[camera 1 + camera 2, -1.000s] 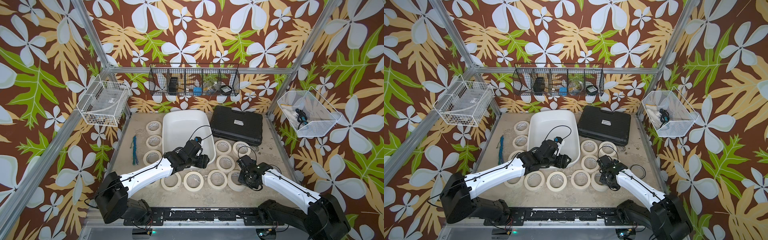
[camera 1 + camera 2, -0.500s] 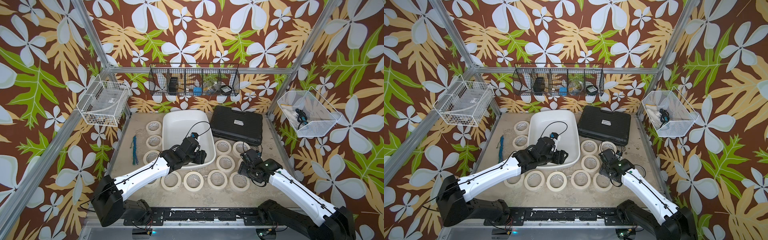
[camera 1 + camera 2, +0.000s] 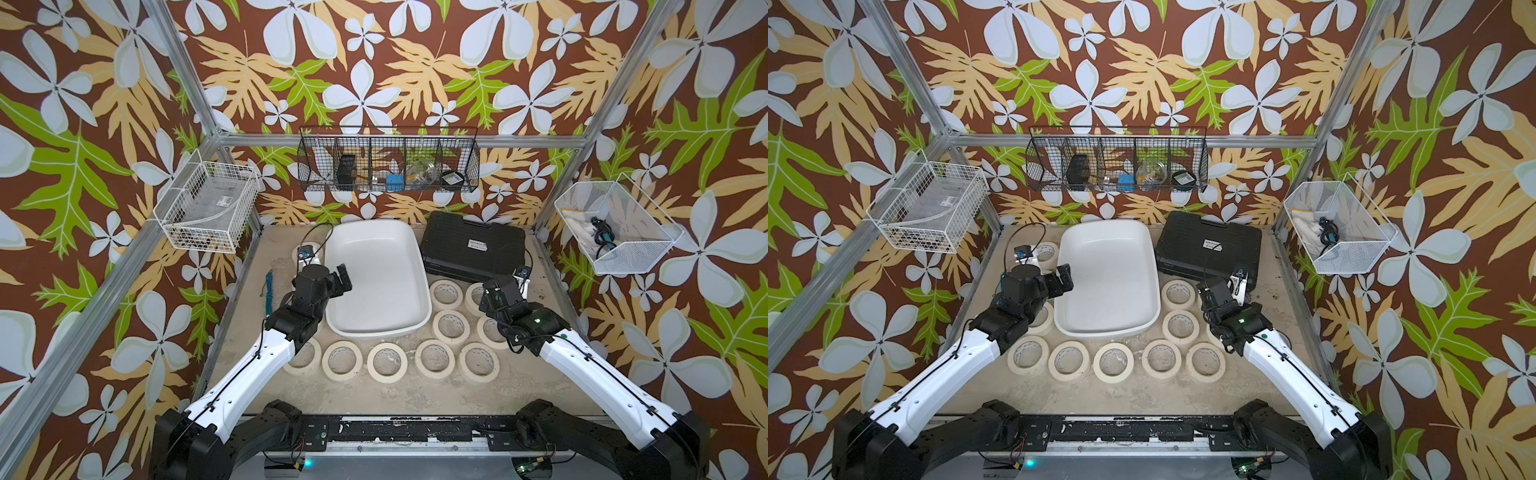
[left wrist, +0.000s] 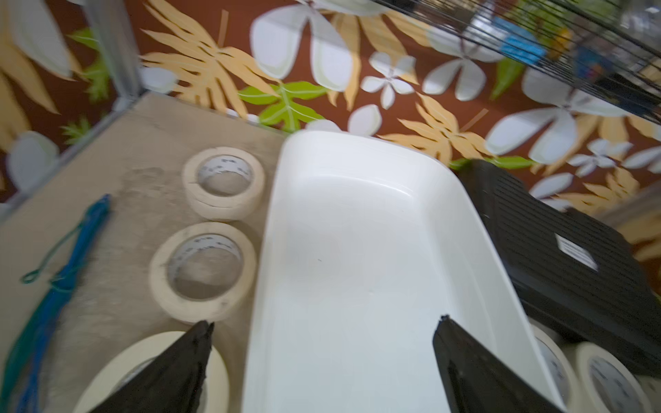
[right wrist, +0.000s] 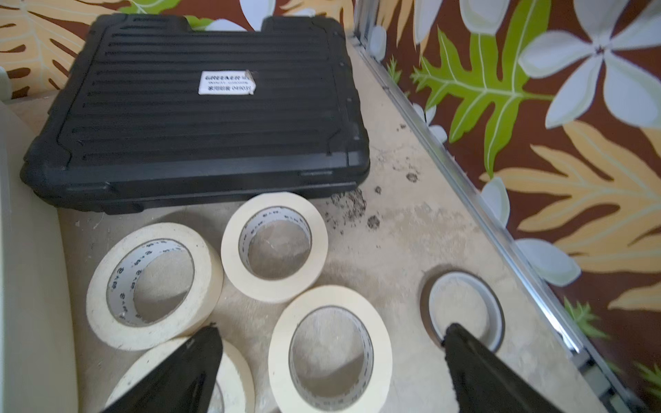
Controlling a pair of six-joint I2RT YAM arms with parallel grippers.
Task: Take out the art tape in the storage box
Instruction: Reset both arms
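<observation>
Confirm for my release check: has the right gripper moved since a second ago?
Yes. The right gripper, now open, has moved back from the front tape rolls toward the black case.

**What sits around my bench**

A black case (image 3: 473, 251) lies flat at the back right of the table (image 3: 395, 399), with a white label on its lid. A blue cord (image 3: 269, 291) lies stretched along my left edge. A thin dark ring (image 5: 427, 304) lies flat near the right rail. A black basket (image 3: 388, 160) of small items hangs on the back wall. A white basket (image 3: 205, 214) hangs on the left. A mesh basket (image 3: 615, 249) on the right holds a cloth (image 3: 575, 217) and a cable (image 3: 598, 232).
</observation>
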